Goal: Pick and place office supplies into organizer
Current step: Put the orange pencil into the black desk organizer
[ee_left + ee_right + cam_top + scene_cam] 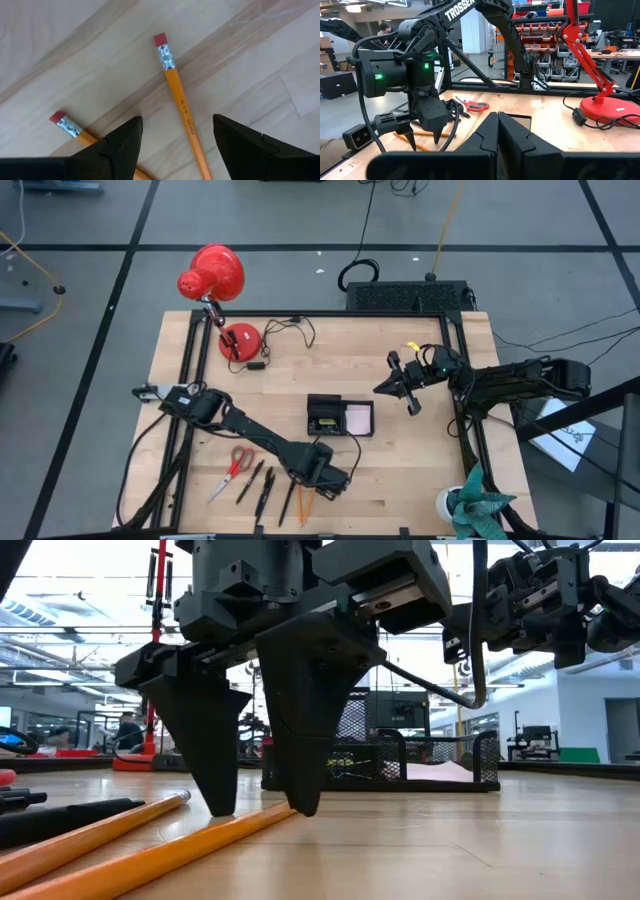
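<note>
From above, the left claw [322, 483] hangs spread over the orange pencils [303, 505] at the worktop's [400, 460] front edge, organizer [339, 417] mid-worktop; its wrist view shows one pencil [181, 105] between its fingers; the right claw [497, 131] is pressed together.

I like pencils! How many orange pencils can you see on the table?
2. One orange pencil lies between the left gripper's open fingers. The second orange pencil lies beside it, partly under one finger. More could hide beneath the arm.
</note>
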